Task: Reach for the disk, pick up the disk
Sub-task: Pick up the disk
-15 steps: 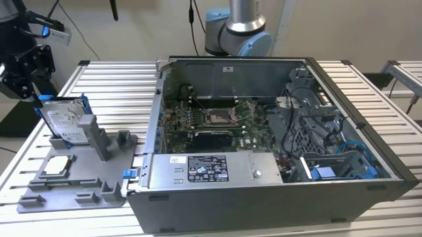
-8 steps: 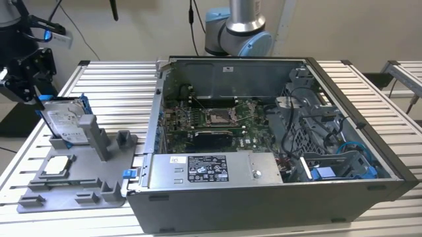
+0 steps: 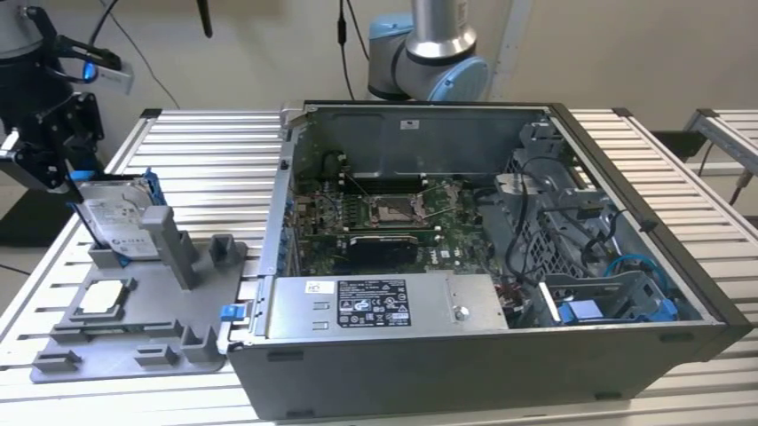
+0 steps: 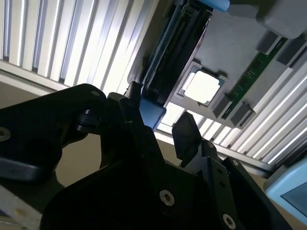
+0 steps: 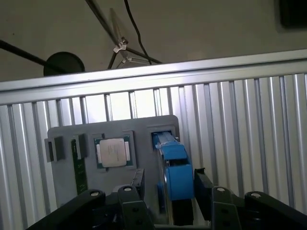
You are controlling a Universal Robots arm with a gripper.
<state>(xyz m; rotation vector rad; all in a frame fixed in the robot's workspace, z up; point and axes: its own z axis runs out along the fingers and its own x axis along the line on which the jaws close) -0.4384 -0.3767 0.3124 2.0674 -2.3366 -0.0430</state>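
Black two-fingered end effector (image 3: 69, 169) hangs at the upper end of the silver metal hard drive with blue plastic rails (image 3: 119, 215). This disk stands on edge in a grey plastic holder (image 3: 130, 346) on the slatted aluminium surface (image 3: 201, 160), by the exterior view's left. In the first wrist view the jaws are apart and hold nothing, one finger (image 5: 138, 181) on each side of the blue rail (image 5: 175, 167). The disk's long axis runs away from the end effector, down into the holder, beside a small silver-white square chip (image 5: 111, 152).
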